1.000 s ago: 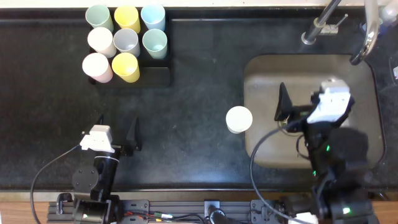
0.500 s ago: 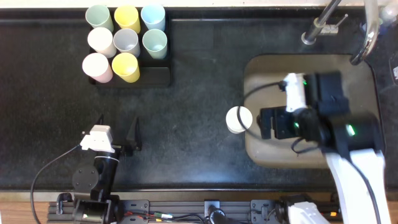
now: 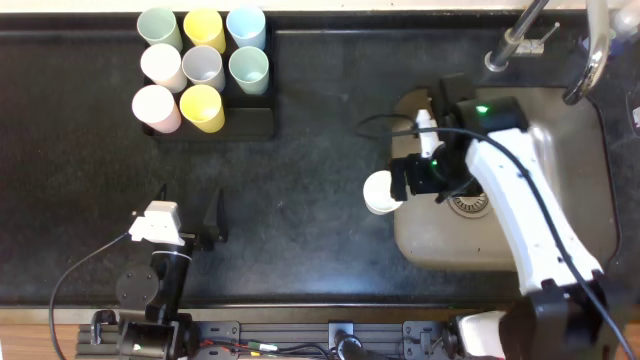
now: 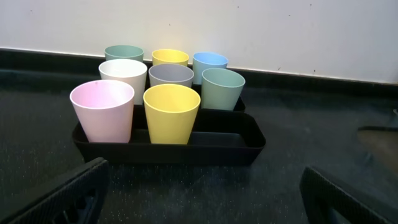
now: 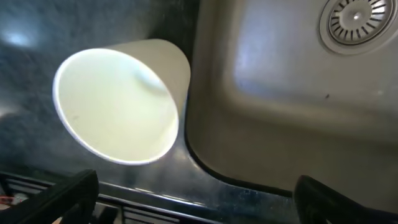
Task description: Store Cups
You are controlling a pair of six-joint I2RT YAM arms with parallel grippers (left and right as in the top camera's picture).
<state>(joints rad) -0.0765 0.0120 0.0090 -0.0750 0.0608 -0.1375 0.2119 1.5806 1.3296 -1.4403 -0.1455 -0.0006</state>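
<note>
A white cup (image 3: 383, 192) stands upright on the black counter, right at the left rim of the sink (image 3: 560, 110). My right gripper (image 3: 403, 180) hovers above the cup and the sink edge. In the right wrist view the cup (image 5: 118, 99) lies ahead of the open gripper (image 5: 199, 208), with nothing between the fingers. A black tray (image 3: 252, 122) at the back left holds several pastel cups, such as a pink cup (image 3: 156, 107) and a yellow cup (image 3: 202, 107). My left gripper (image 3: 190, 207) sits open near the front left, facing the tray (image 4: 217, 149).
The metal sink basin (image 5: 292, 93) with its drain (image 5: 360, 22) lies beside the white cup. A faucet (image 3: 520, 35) stands behind the sink. One tray slot (image 3: 250, 115) next to the yellow cup has no cup in it.
The right arm has swung from over the sink toward the left rim, and its gripper now hangs over the white cup. The left arm and all cups stayed put.
</note>
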